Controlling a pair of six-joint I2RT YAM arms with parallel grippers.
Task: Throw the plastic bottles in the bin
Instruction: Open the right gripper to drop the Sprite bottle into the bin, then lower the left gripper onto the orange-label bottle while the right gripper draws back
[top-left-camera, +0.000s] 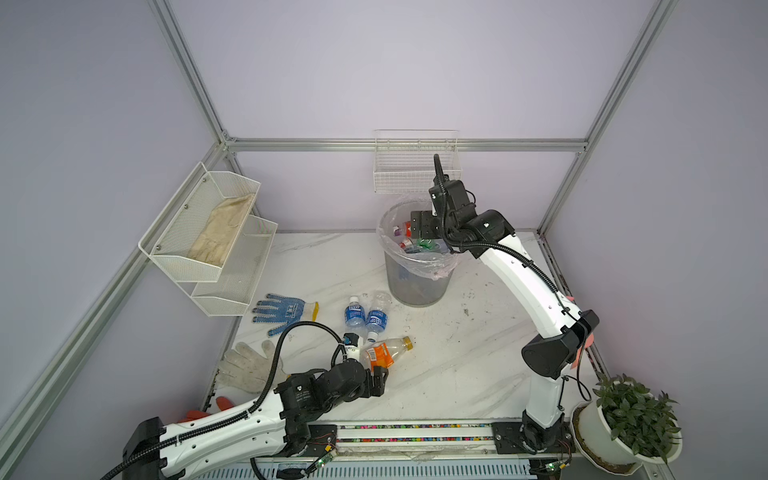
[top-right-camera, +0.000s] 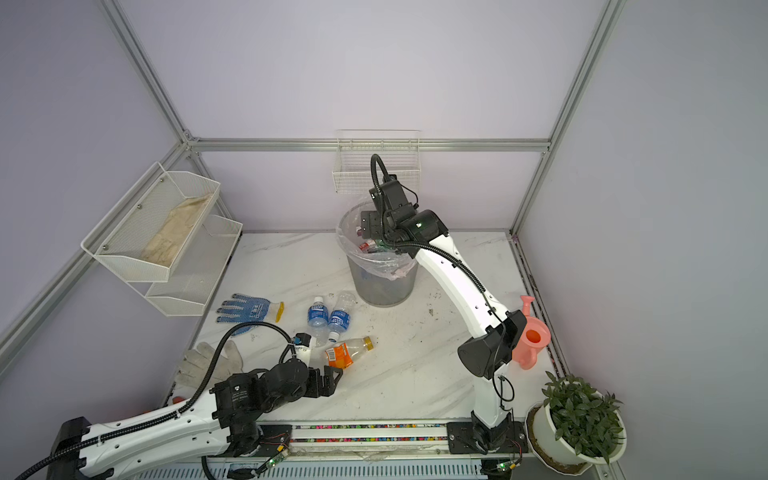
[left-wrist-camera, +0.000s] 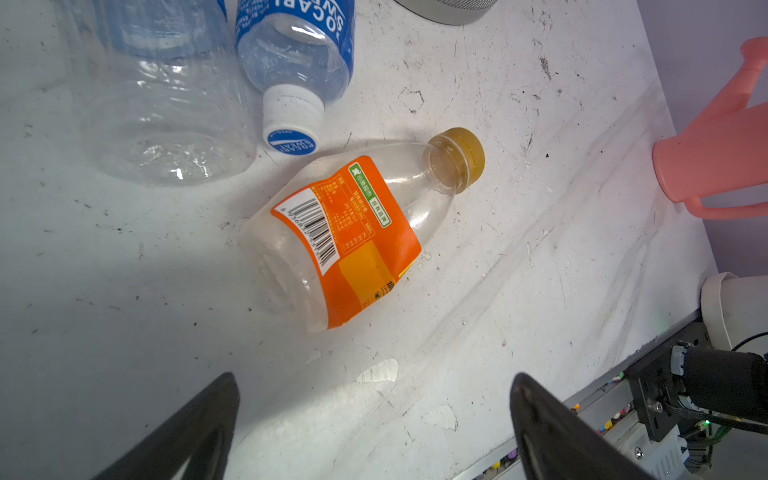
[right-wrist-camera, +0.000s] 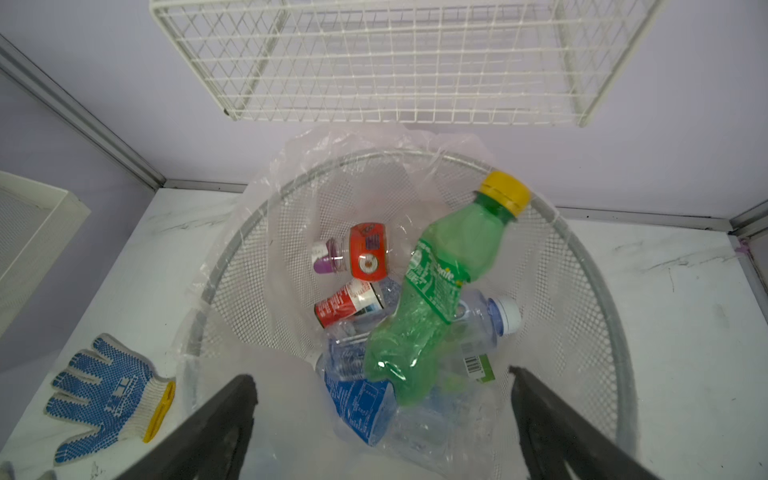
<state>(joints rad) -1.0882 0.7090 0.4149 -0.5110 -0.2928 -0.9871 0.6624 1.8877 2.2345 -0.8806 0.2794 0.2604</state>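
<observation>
L arm: left pincer (left-wrist-camera: 376, 378) has its jaws wide apart and empty, low in the wrist frame, just short of the orange-label bottle (left-wrist-camera: 353, 232). That bottle lies on its side mid-frame on the tabletop (left-wrist-camera: 519, 270), gold cap toward upper right. Two blue-label bottles (top-left-camera: 354, 313) lie side by side just above it in both top views, near the bin (top-left-camera: 415, 286) at centre.

R arm: right pincer (right-wrist-camera: 380, 374) is also spread, holding nothing, over the bin mouth. The green bottle (right-wrist-camera: 440, 282) is loose inside w/ others, blurred, cap up by the rim.

Handling, my guess: empty thin plastic, v. light, smooth and round, so it'll roll or squirt out if nipped off-centre. The wall dents under squeeze; the base end looks crumpled. Best hold is prob. across the labelled mid-body, square to the long axis. The neck is stiffer but narrow.
</observation>
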